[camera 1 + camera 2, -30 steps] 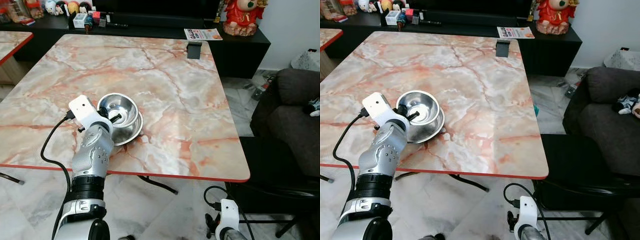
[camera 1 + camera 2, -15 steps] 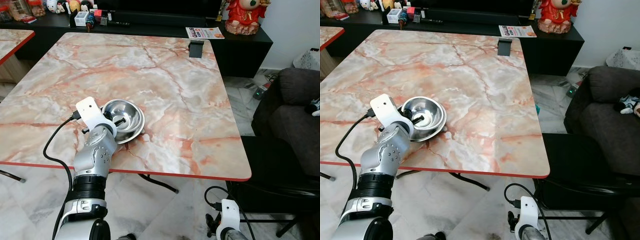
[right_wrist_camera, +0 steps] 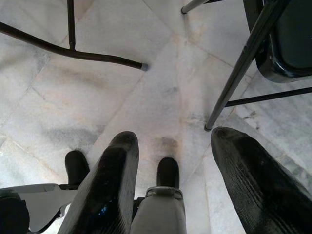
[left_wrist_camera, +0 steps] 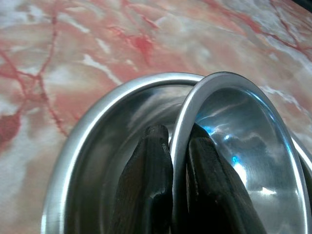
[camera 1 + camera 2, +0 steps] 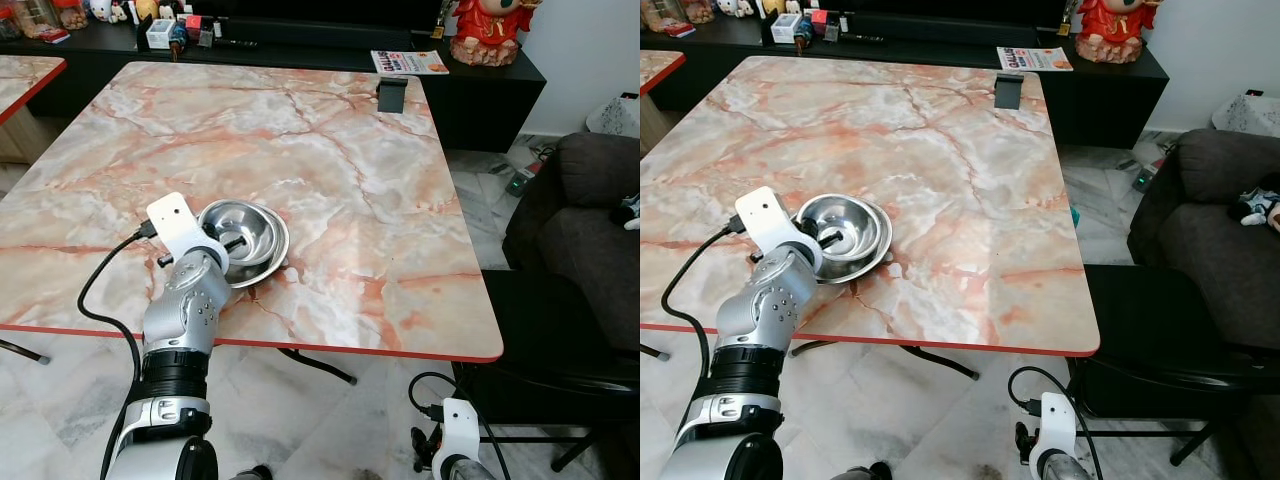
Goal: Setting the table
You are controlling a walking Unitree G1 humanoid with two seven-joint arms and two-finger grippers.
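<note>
**Upper steel bowl pinched at the rim**

The rim of the upper steel bowl [image 4: 234, 146] is clamped by the left claw [image 4: 178, 161], nested in the lower steel bowl [image 4: 83, 146] on the marble bench [image 5: 380, 200]. The right claw [image 3: 180, 180] is held agape above the floor.

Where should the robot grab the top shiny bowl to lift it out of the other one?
Probably by the thin rim on the robot's side, where the left gripper already pinches it: one finger inside the top bowl, one outside. That bowl sits tilted in the lower bowl, so its near edge stands up clear. Smooth round walls offer nothing else to grip.
</note>
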